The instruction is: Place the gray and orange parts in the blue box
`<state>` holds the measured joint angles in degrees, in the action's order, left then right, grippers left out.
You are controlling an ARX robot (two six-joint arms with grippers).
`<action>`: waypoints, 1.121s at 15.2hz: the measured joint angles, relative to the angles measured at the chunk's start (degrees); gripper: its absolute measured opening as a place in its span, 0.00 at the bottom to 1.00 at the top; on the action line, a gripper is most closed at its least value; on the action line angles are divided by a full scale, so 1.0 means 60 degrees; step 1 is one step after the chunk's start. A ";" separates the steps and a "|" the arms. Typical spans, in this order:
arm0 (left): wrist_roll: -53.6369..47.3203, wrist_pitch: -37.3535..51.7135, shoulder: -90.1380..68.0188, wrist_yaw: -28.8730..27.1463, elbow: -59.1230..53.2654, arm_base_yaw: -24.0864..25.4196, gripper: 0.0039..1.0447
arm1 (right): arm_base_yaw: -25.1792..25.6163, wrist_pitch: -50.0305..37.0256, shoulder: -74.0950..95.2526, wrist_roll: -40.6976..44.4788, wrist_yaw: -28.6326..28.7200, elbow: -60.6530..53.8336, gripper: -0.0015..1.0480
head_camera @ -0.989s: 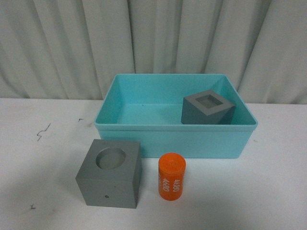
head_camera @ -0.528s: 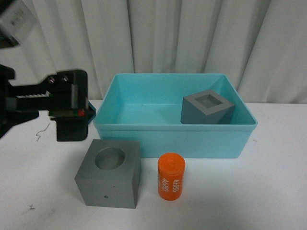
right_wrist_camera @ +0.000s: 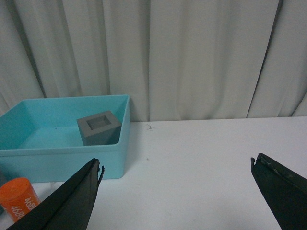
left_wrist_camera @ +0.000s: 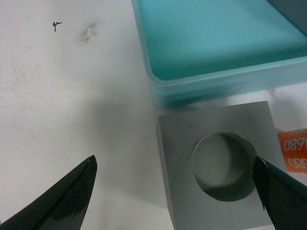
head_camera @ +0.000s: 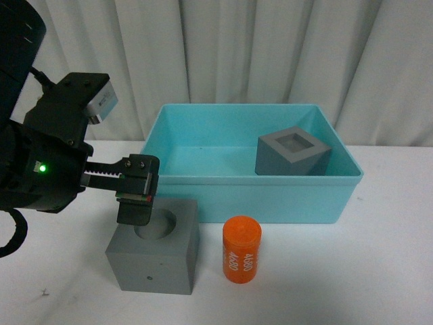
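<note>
Left wrist view, left claw (left_wrist_camera: 173, 162) wide open over gray cube (left_wrist_camera: 180, 139)

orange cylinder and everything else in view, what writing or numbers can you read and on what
"4680", white, printed twice along the side of the orange cylinder.
The pale sticker on the left arm: too blurred to read.
No other text shows.

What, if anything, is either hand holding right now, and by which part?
Nothing is held. The left hand is open above the gray cube with the round recess; the right hand is open, away from all parts.
</note>
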<state>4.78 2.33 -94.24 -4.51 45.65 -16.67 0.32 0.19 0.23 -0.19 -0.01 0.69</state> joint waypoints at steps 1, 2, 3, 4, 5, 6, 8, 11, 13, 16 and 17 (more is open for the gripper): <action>-0.0113 0.0047 -0.0189 -0.0186 0.0084 -0.0022 0.94 | 0.0000 0.0000 0.0000 0.0000 0.0000 0.0000 0.94; -0.0233 0.0076 -0.0455 -0.0466 0.0171 -0.0004 0.94 | 0.0000 0.0000 0.0000 0.0000 0.0000 0.0000 0.94; -0.0302 0.0087 -0.0645 -0.0572 0.0193 0.0004 0.94 | 0.0000 0.0000 0.0000 0.0000 0.0000 0.0000 0.94; -0.0299 0.0084 -0.0780 -0.0572 0.0251 0.0011 0.94 | 0.0000 0.0000 0.0000 0.0000 0.0000 0.0000 0.94; -0.0208 0.0011 -0.0962 -0.0393 0.0372 0.0011 0.94 | 0.0000 0.0000 0.0000 0.0000 -0.0004 0.0000 0.94; 0.0018 0.0007 -0.1111 0.0011 0.0423 0.0007 0.94 | 0.0000 0.0000 0.0000 0.0000 -0.0004 0.0000 0.94; 0.0237 0.0047 -0.1413 0.0146 0.0448 -0.0033 0.94 | 0.0000 0.0000 0.0000 0.0000 -0.0004 0.0000 0.94; 0.0313 0.0288 -0.1934 0.0055 0.0648 -0.0127 0.94 | 0.0000 0.0004 0.0000 0.0000 0.0000 0.0000 0.94; 0.0168 0.0350 -0.1971 0.0011 0.0663 -0.0135 0.86 | 0.0000 0.0000 0.0000 0.0000 -0.0004 0.0000 0.94; -0.0062 0.0211 -0.1891 0.0022 0.0663 -0.0182 0.58 | 0.0000 0.0000 0.0000 0.0000 -0.0004 0.0000 0.94; -0.0153 0.0040 -0.1803 -0.0004 0.0659 -0.0175 0.48 | 0.0000 0.0004 0.0000 0.0004 -0.0004 0.0000 0.94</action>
<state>3.86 2.57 -105.06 -4.54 49.60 -17.72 0.32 0.21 0.23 -0.16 -0.03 0.69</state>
